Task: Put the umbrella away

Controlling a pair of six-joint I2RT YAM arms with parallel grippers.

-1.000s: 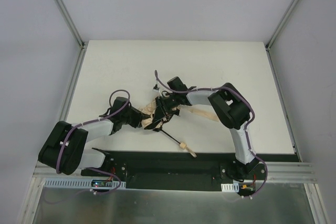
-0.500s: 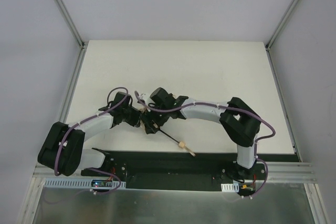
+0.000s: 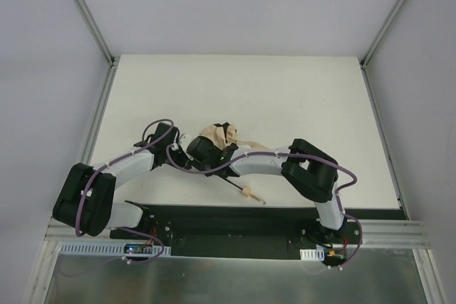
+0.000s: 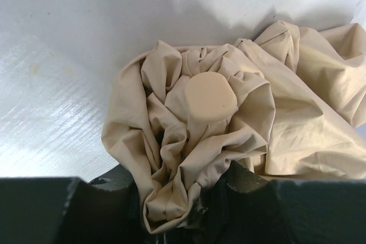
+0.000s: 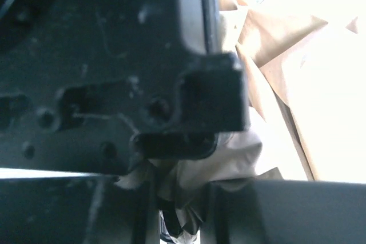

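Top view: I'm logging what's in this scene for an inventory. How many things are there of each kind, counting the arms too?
umbrella: 1
arms: 2 (left arm, right arm)
Total: 3

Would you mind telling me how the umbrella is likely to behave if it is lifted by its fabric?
The umbrella has a canopy crumpled in soft folds, so it would probably flop and sag. Its thin shaft and knob look rigid and would likely dangle or swing.
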